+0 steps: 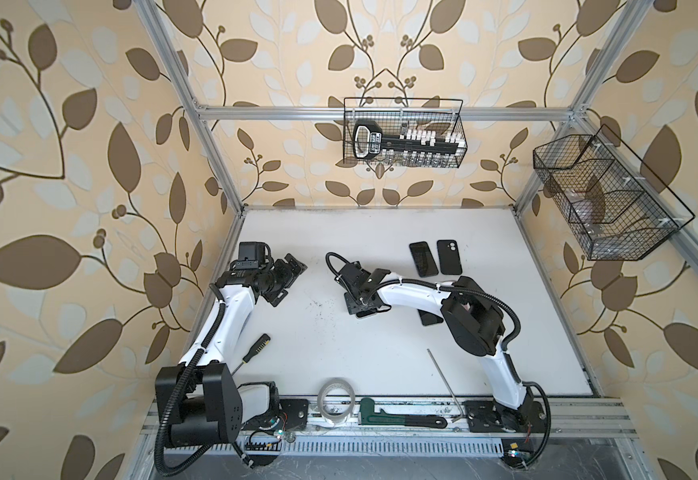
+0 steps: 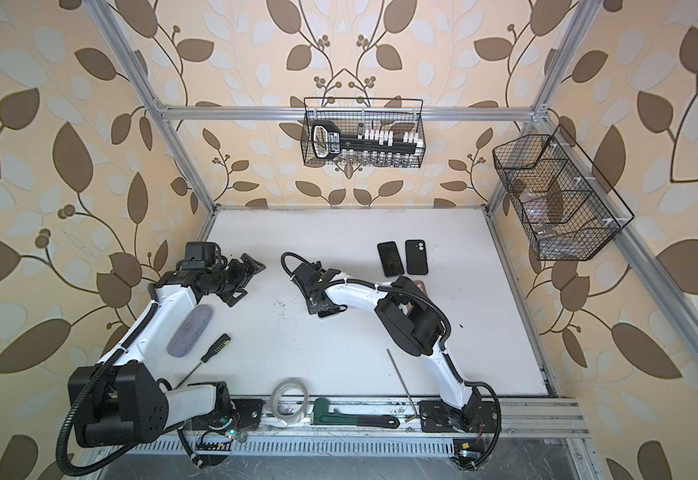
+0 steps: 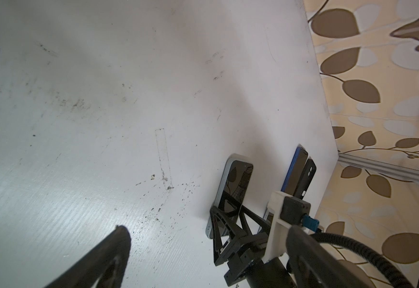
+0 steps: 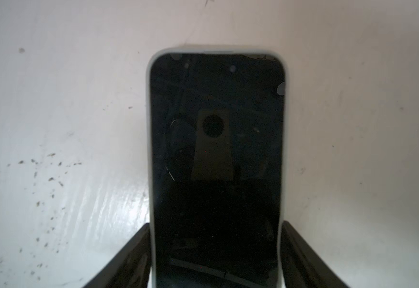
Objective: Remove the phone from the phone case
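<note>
Straddling cased phone [image 4: 216, 149] edges, right fingers [image 4: 128, 261], contact unclear, left fingers [image 3: 108, 254] spread, table [image 4: 54, 99] open.

Glossy phone [image 4: 216, 149] — scuffed table [image 4: 54, 99]

Left arm [image 1: 231, 320] rises bent from its base, wrist turned inward; left gripper [image 1: 286, 281] has its jaws spread wide, holding nothing; right arm [image 1: 411, 291] reaches toward the middle; right gripper [image 1: 360, 309] points down, fingers [image 4: 133, 249] flanking the phone [image 4: 216, 149] just beside its edges; whether they touch it is unclear.
</note>
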{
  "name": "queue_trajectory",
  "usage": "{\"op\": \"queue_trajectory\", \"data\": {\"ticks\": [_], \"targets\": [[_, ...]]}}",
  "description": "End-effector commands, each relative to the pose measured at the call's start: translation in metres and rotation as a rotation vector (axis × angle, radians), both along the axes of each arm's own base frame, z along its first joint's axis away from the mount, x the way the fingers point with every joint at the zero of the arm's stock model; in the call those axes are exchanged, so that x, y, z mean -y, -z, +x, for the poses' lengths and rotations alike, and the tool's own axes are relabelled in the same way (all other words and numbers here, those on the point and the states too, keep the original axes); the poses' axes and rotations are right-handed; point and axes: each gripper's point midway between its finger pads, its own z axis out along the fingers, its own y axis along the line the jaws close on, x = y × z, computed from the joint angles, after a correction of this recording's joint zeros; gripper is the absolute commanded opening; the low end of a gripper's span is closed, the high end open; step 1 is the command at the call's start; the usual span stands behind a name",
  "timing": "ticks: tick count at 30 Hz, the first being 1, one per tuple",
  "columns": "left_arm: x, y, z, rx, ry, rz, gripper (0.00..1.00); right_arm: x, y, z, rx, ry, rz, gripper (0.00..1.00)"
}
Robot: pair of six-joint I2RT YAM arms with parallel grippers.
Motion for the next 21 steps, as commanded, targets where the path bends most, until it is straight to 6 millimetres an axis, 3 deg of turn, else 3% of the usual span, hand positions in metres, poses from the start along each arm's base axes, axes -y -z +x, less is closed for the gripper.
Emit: {"op": "queue_trajectory", "data": {"ticks": [1, 7, 21], "targets": [[0.004, 0.001, 0.0, 0.008, 0.009, -0.005, 0.99, 0.005, 0.012, -0.003, -0.037, -0.001, 0.005, 0.66], [0.012, 0.003, -0.002, 0.012, 0.018, -0.034, 0.99, 0.003, -0.006, 0.001, -0.007, -0.012, 0.037, 0.65], [0.062, 0.018, 0.001, 0.039, 0.138, -0.163, 0.99, 0.005, -0.026, 0.004, -0.001, -0.009, 0.123, 0.63]]}}
